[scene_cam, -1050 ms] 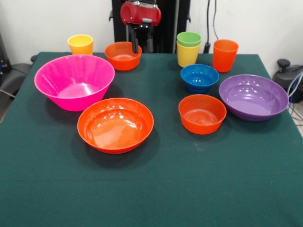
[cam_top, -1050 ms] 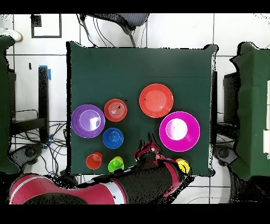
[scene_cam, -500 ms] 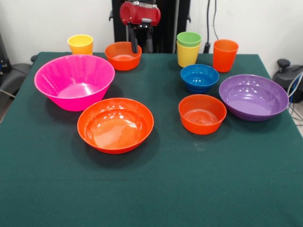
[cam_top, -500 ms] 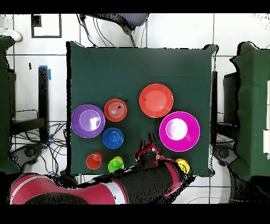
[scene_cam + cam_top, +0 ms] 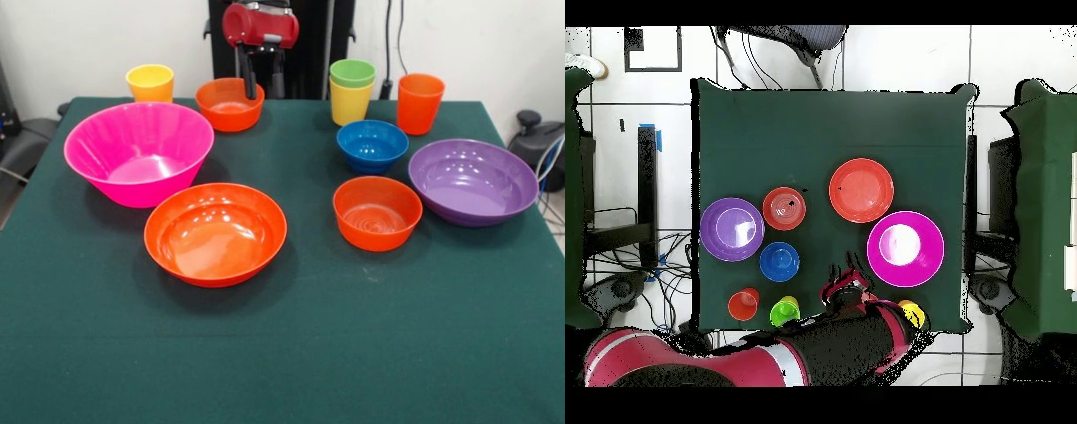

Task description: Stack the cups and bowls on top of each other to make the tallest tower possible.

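Note:
Nothing is stacked except a light green cup (image 5: 352, 71) nested in a yellow cup (image 5: 350, 104) at the back. Beside that pair stands the taller orange cup (image 5: 419, 102); a second yellow cup (image 5: 150, 83) is at the back left. The bowls lie apart: big pink (image 5: 139, 152), wide orange (image 5: 215, 232), wide purple (image 5: 472, 181), small blue (image 5: 372, 145), and small orange (image 5: 377, 212). My gripper (image 5: 264, 87) hangs open at another small orange bowl (image 5: 228, 104), one finger over its right rim and the other outside it. From overhead, the gripper (image 5: 845, 290) covers this bowl.
The green table cloth (image 5: 282, 353) has wide free room along the front edge. From overhead, my arm (image 5: 765, 355) lies across the table's bottom edge, with the pink bowl (image 5: 905, 248) right of the gripper and the blue bowl (image 5: 779, 261) to its left.

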`<state>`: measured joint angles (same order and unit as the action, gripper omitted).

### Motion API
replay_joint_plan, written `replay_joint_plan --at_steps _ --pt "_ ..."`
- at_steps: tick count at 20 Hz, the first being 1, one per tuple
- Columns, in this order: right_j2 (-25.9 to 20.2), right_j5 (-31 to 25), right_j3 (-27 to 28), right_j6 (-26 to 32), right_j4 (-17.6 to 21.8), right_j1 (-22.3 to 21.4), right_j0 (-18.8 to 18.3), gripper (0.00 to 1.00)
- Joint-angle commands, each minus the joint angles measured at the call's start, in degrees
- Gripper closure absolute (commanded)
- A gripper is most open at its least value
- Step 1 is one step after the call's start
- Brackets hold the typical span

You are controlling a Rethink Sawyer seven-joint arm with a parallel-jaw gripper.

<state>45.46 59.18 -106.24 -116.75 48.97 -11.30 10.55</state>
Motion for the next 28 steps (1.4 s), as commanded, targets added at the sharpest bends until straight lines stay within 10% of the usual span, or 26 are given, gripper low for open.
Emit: replay_joint_plan --at_steps 1,28 --pt "-9.09 -6.24 5.81 -4.17 1.99 0.80 -1.31 0.00" --pt "-9.14 -6.84 6.53 -4.50 2.44 0.92 -1.59 0.00"
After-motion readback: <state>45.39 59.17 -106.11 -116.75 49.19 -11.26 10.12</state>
